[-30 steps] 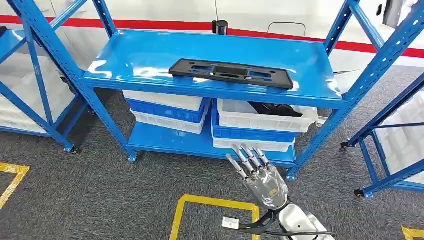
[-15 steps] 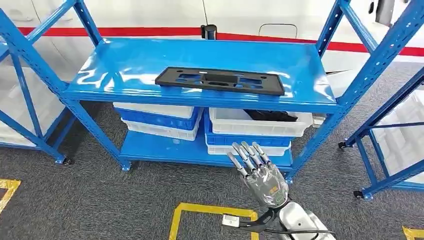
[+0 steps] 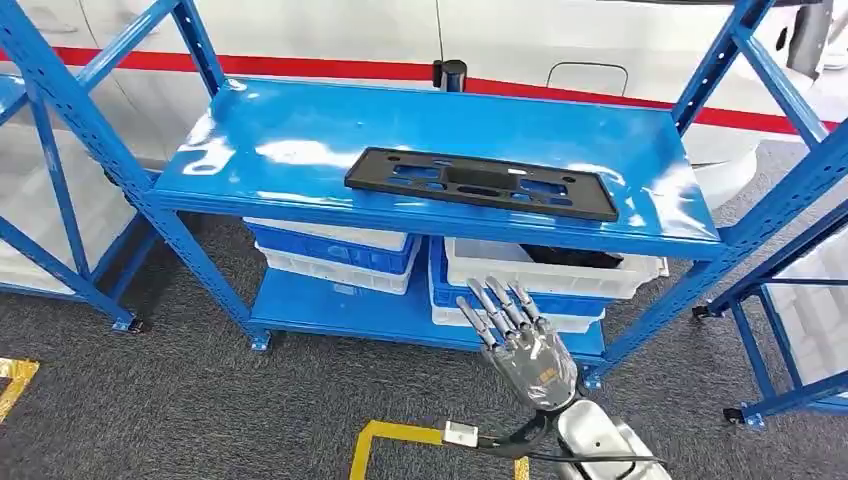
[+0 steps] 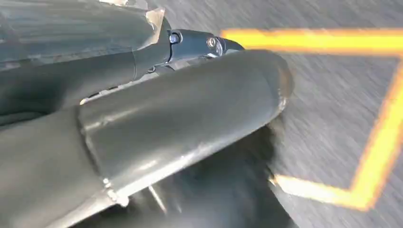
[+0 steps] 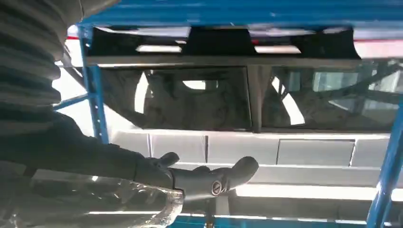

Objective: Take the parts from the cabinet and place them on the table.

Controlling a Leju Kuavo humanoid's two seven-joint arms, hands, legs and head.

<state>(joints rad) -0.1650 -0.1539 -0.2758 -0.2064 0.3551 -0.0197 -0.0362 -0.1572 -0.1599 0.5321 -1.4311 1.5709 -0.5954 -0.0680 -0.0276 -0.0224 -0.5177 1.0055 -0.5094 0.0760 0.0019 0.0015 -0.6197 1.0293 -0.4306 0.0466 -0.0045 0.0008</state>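
I see my right hand (image 3: 525,345) empty, fingers (image 3: 497,305) spread, well below and short of the black part (image 3: 480,183) on the shelf (image 3: 280,140).

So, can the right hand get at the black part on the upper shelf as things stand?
Probably yes: the right hand is open and empty below the shelf's front edge, and the black part lies flat near that edge with nothing on it.
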